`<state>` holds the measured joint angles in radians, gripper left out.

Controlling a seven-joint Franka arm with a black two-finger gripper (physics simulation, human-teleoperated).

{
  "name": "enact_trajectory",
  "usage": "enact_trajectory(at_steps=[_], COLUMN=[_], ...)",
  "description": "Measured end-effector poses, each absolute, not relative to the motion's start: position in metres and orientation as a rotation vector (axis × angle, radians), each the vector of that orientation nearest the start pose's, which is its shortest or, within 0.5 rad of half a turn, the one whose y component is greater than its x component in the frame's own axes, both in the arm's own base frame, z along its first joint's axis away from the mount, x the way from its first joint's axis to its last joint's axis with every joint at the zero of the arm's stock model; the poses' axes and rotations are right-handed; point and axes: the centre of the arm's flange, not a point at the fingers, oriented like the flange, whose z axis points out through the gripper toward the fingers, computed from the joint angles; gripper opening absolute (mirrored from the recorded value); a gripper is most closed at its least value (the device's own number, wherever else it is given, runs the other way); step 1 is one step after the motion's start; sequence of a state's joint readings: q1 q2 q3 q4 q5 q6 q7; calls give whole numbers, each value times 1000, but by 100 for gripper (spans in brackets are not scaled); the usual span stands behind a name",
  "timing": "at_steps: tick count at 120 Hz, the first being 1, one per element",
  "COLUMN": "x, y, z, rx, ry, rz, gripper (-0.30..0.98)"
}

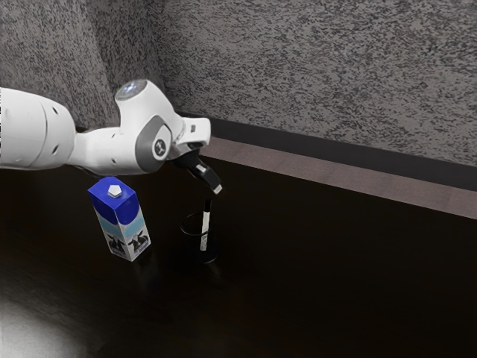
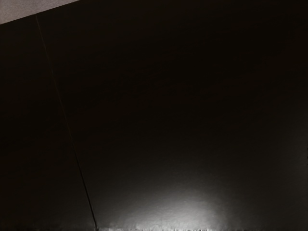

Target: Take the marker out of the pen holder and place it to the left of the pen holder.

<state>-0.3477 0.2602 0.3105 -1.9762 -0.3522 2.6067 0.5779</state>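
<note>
The near-black bench (image 1: 335,298) is spread across the lower part of the exterior view, and a glare is thrown on it at the lower left; in the wrist view its surface is crossed by a thin seam and lit by a pale glare. The frame's upper part is taken up by a mottled grey wall (image 1: 320,67), edged below by a dark band and a pinkish-brown strip of floor (image 1: 313,173). The white arm (image 1: 97,145) is extended from the left edge toward the centre. Left of centre, a blue-and-white milk carton (image 1: 119,220) is stood upright. Just beside it, near the centre, a dark see-through pen holder (image 1: 184,223) is set. The black tool (image 1: 217,189) is angled downward above it; how far it is open cannot be told, and nothing is seen held. The white, black-ended marker (image 1: 205,231) is contained in the pen holder, slightly tilted, its black end raised above the rim, apart from the tool.
</note>
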Motion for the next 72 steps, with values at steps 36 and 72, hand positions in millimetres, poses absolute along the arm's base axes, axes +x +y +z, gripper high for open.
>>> enact_trajectory(at_steps=[36, 72], x=[624, 619], y=[-12, -52], z=[365, 347], rx=[-3209, -3240], ry=[225, 111], rz=[-516, -379], gripper=[69, 63])
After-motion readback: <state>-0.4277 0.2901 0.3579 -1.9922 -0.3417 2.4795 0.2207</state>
